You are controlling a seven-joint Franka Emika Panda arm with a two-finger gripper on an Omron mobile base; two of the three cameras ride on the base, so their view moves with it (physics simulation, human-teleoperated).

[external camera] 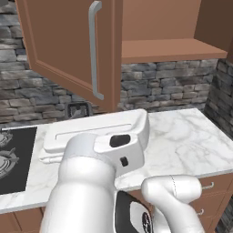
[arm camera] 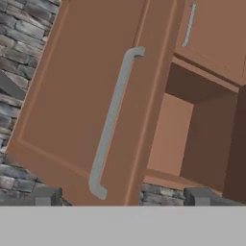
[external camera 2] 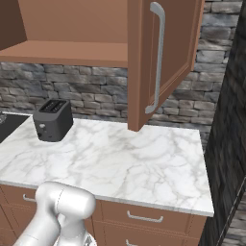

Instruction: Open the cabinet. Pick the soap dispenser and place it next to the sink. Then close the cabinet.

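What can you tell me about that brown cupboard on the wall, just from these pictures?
The cabinet is a reddish-brown, wood-looking wall unit mounted above the marble counter, against a grey stone wall. Both panelled doors stand swung open: the left door and the right door. Each carries a long vertical silver bar handle. The part of the bottom shelf that shows between the doors looks bare. Nothing touches the cabinet; the robot's hand sits open, facing the left door's handle from just short of it.
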